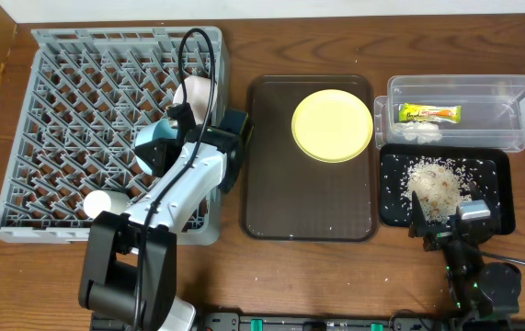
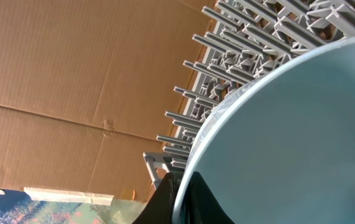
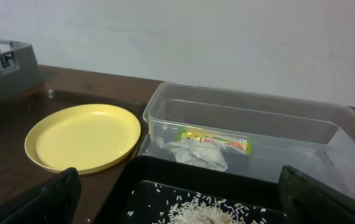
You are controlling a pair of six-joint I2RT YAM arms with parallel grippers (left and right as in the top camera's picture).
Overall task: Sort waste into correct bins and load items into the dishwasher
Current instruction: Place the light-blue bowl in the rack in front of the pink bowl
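Light blue bowl [image 2: 289, 143]: pinched at rim by closed left pincer [image 2: 182, 202], tilted over grey dish rack [image 2: 239, 56]. Rigid, smooth, probably light; likely slippery, best held by rim. Right pincer [image 3: 177, 202] wide open, empty, at near edge of black tray [image 3: 141, 174]. Beyond, yellow plate [image 3: 81, 137].

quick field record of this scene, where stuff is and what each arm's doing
left gripper: jaws shut on light blue bowl, over dish rack
right gripper: jaws open, empty, at black tray near edge
yellow plate: on brown tray
snack wrapper, tissue: in clear tub
rice scraps: in black tray
white cup: in dish rack
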